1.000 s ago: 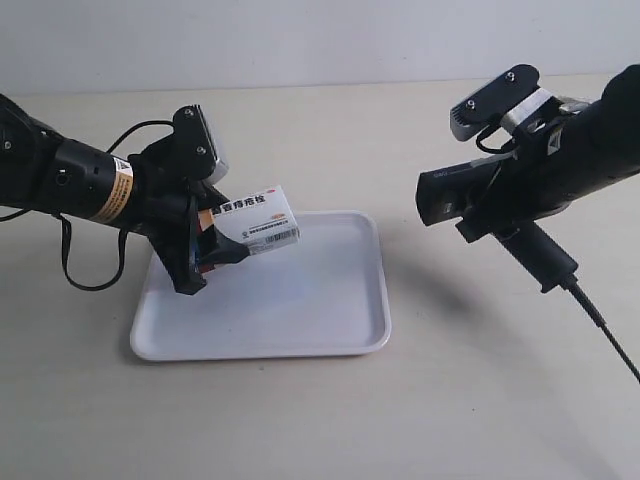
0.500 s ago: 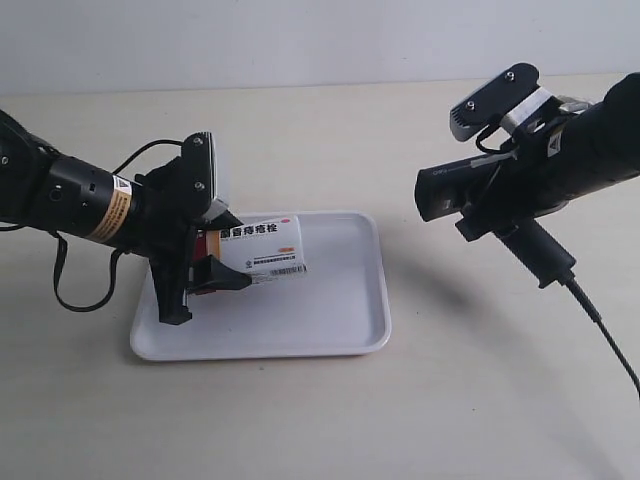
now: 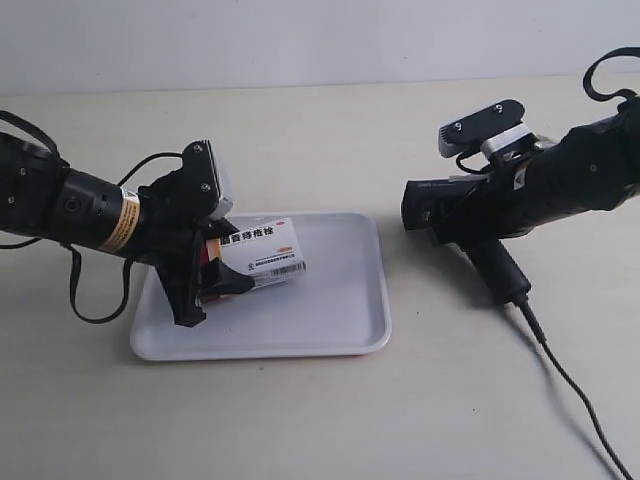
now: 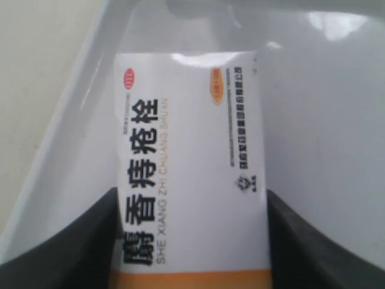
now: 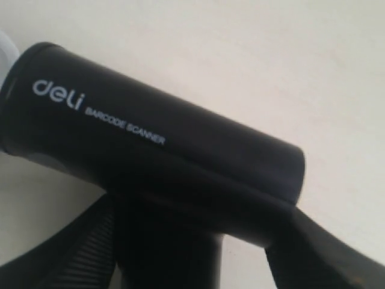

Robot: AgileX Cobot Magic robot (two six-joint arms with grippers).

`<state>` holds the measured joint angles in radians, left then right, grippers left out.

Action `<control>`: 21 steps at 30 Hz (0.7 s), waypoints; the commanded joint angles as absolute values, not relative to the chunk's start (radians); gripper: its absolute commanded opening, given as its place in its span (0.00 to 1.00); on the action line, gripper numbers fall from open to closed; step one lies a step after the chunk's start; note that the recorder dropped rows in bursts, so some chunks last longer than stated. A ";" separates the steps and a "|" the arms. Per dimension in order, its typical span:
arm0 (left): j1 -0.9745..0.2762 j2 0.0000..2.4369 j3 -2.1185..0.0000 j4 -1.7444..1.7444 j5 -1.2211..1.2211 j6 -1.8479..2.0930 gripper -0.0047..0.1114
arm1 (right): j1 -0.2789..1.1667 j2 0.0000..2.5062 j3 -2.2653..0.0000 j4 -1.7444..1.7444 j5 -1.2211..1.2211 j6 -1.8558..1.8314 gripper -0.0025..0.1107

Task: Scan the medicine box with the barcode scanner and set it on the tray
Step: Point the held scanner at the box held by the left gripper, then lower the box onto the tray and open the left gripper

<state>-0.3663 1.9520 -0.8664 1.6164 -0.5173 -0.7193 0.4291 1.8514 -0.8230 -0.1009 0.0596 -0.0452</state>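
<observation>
The white medicine box [image 3: 262, 256] with black lettering lies low over the white tray [image 3: 330, 310], near its left half. My left gripper [image 3: 215, 265] is shut on the box's banded end; both black fingers press its sides [image 4: 189, 241]. The box [image 4: 189, 168] almost touches the tray floor [image 4: 325, 132]; contact cannot be told. My right gripper [image 3: 480, 225] is shut on the black barcode scanner [image 3: 450, 205], held low above the table right of the tray. The scanner head [image 5: 150, 144] fills the right wrist view, its handle between the fingers [image 5: 54, 259].
The scanner's black cable [image 3: 575, 400] trails across the table toward the front right corner. A black cable [image 3: 90, 300] loops off the left arm beside the tray's left edge. Beige tabletop [image 3: 300, 420] surrounds the tray.
The left gripper has lowered the medicine box onto the tray's left part. The right arm has dropped and shifted left with the scanner, bringing it nearer the table.
</observation>
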 commanded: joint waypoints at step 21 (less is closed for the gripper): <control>-0.365 1.905 -0.864 1.504 -0.428 -0.758 0.95 | 0.431 1.907 -0.825 -0.098 -0.039 0.054 0.77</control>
